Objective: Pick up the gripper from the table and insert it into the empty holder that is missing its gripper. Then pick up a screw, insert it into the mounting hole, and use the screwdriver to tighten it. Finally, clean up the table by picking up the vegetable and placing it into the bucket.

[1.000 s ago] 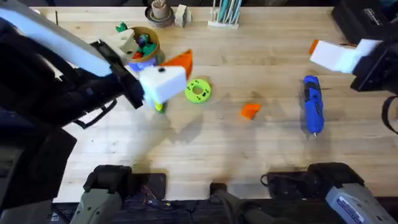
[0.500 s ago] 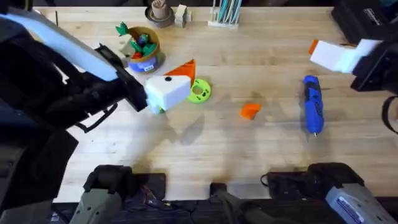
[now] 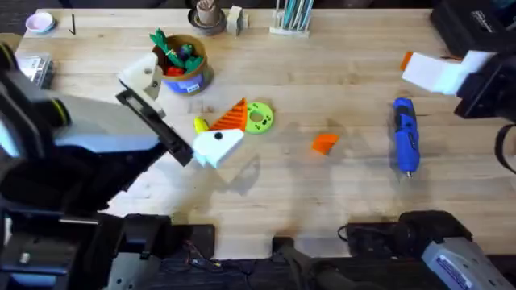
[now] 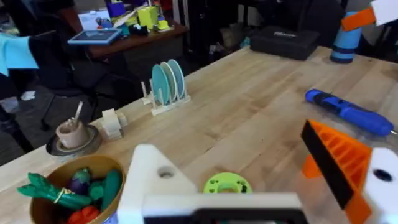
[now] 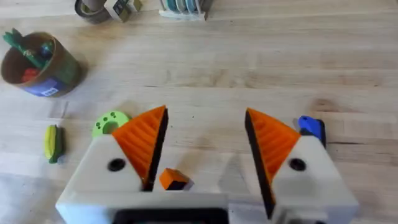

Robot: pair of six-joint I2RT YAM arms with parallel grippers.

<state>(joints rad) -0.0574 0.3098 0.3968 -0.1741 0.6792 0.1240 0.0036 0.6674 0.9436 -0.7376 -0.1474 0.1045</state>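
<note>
- Risk sits with the left gripper (image 3: pixel 222 133), whose one white finger is the holder (image 4: pixel 152 186), lacking its orange pad; its fingers are spread wide and carry nothing.
- The loose orange wedge lies on the counter (image 3: pixel 339 209) between the green disc (image 3: pixel 258 118) and the screwdriver (image 3: pixel 405 135).
- The right gripper (image 5: pixel 205 146) also hangs agape and empty; pinched off-centre, the small wedge could likely skid away.
- The vegetable (image 3: pixel 201 124) lies just beside the left gripper's fingers and could be knocked; the bucket (image 3: pixel 184 64) stands behind.
</note>
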